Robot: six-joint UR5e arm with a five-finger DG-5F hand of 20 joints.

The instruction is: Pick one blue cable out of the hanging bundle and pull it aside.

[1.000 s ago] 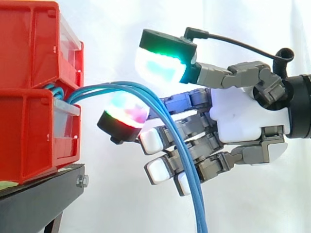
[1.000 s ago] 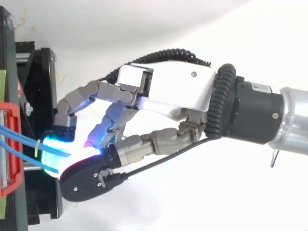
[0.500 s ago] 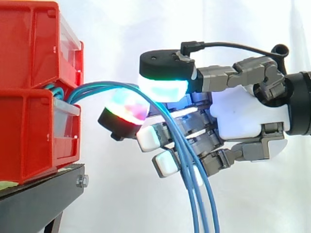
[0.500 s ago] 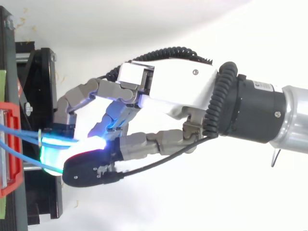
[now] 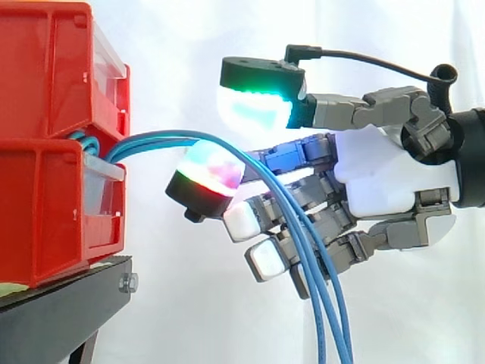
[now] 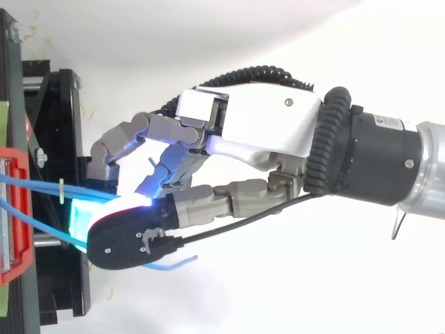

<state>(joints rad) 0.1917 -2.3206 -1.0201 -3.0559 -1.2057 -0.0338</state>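
Blue cables [image 5: 163,138] come out at the left of the side view, from the gap between the two stacked red bins [image 5: 45,152] that sit on the black stand [image 5: 61,311]. They arc right across the middle of the frame, then drop to the bottom edge right of centre, fanning apart a bit on the way down.

The hand [image 5: 386,178] comes in from the right and isn't clamped on anything as far as I can see. The green-glowing thumb pad [image 5: 254,102] sits up top with a clear strip of white curtain [image 5: 189,30] between it and the bundle. The cables run right over the top of the red-and-green pad [image 5: 208,178] below it, touching or near enough, then pass in front of the lower white-tipped fingers [image 5: 265,262], which are loosely bent. So: partly open, nothing pinched.

From above, the hand [image 6: 250,129] reaches toward the left edge, where the cables [image 6: 42,182] leave the bin [image 6: 15,209]. There's a small pale tie [image 6: 61,191] on them, and a blue strand [image 6: 174,264] curls out just under the thumb.
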